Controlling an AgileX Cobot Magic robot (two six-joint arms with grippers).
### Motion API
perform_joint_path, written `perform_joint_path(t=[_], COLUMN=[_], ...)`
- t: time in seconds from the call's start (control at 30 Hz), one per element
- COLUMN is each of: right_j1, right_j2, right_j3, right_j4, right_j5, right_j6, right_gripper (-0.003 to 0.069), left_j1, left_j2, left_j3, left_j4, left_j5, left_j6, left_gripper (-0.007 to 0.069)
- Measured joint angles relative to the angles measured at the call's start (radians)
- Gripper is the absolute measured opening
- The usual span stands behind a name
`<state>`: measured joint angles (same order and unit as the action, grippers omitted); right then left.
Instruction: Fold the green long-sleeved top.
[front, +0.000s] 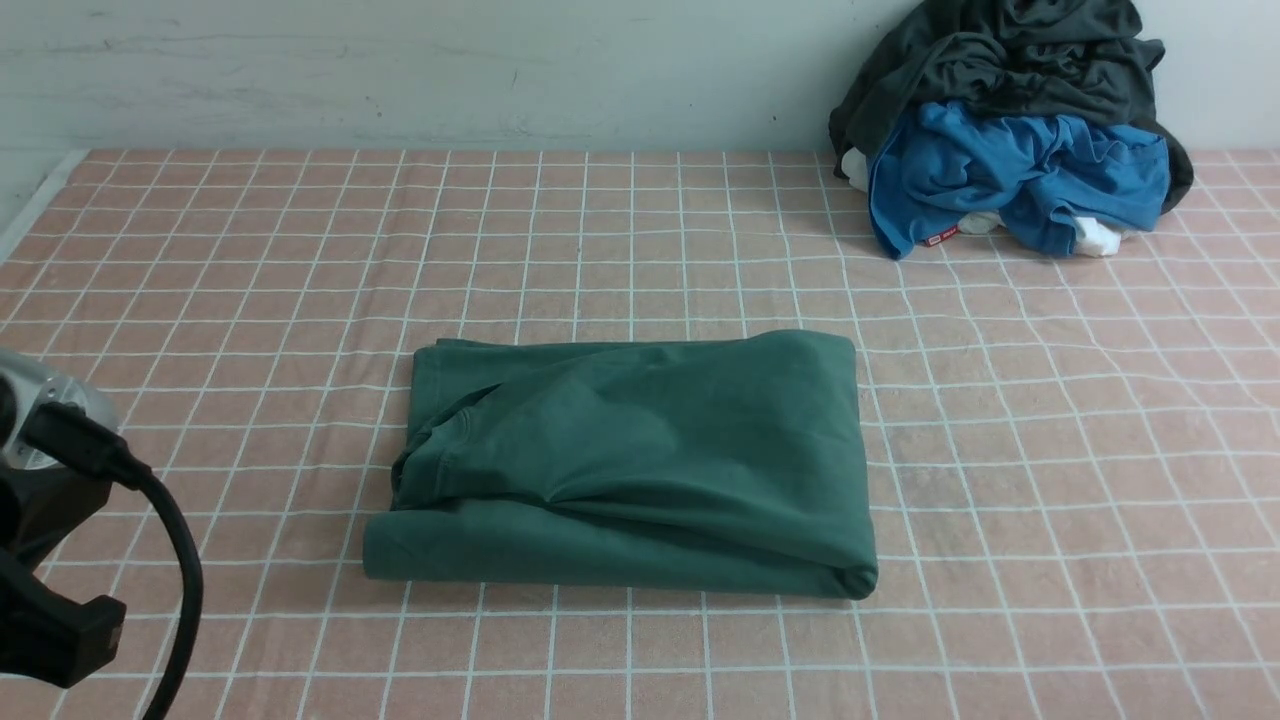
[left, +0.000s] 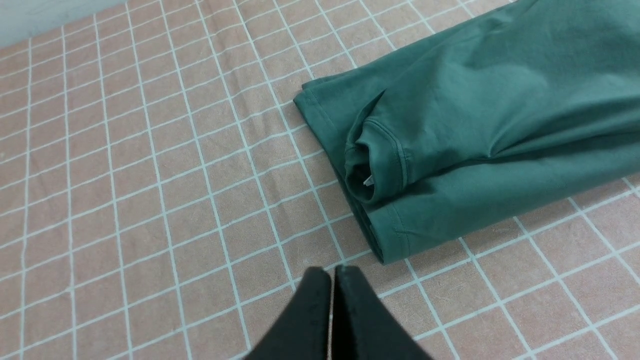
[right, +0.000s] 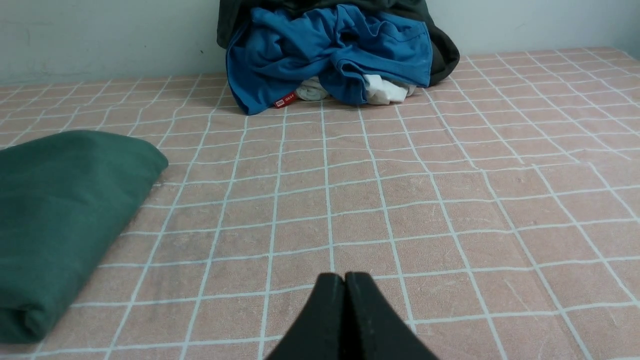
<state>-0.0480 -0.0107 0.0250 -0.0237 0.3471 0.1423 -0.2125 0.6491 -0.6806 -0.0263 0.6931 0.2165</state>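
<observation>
The green long-sleeved top (front: 640, 470) lies folded into a thick rectangle in the middle of the checked pink cloth. Its ribbed neck with a small white label (left: 368, 181) shows at the left end of the fold in the left wrist view. My left gripper (left: 332, 271) is shut and empty, hovering over the cloth a short way off the top's (left: 475, 130) near left corner. My right gripper (right: 345, 276) is shut and empty too, over bare cloth to the right of the top (right: 60, 215). Only part of the left arm (front: 50, 520) shows in the front view.
A heap of clothes sits at the back right against the wall: a dark charcoal garment (front: 1010, 60) over a bright blue one (front: 1010, 175), with white fabric (right: 385, 91) beneath. The pink checked cloth (front: 300, 250) covers the table.
</observation>
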Motion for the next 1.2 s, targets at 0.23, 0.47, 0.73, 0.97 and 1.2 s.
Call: perform_joint_path(t=[0.23, 0.47, 0.73, 0.97, 1.2], right_j1=[0.000, 0.000, 0.000, 0.000, 0.000], right_j2=[0.000, 0.000, 0.000, 0.000, 0.000], right_j3=[0.000, 0.000, 0.000, 0.000, -0.001], right_j4=[0.000, 0.000, 0.000, 0.000, 0.001], right_j5=[0.000, 0.001, 0.001, 0.005, 0.007], right_j6=[0.000, 0.000, 0.000, 0.000, 0.000], right_gripper=[-0.0014, -0.0014, -0.0014, -0.0014, -0.0014], left_j1=[0.000, 0.000, -0.009, 0.008, 0.161], left_j2=[0.000, 0.000, -0.044, -0.278, -0.525], left_j3=[0.000, 0.000, 0.069, 0.290, 0.552], left_j4=[0.000, 0.000, 0.006, 0.055, 0.026], left_j5=[0.008, 0.009, -0.038, -0.284, -0.445], left_j6=[0.000, 0.000, 0.000, -0.009, -0.102], left_gripper=[-0.0003, -0.0003, -0.0003, -0.0003, -0.0003])
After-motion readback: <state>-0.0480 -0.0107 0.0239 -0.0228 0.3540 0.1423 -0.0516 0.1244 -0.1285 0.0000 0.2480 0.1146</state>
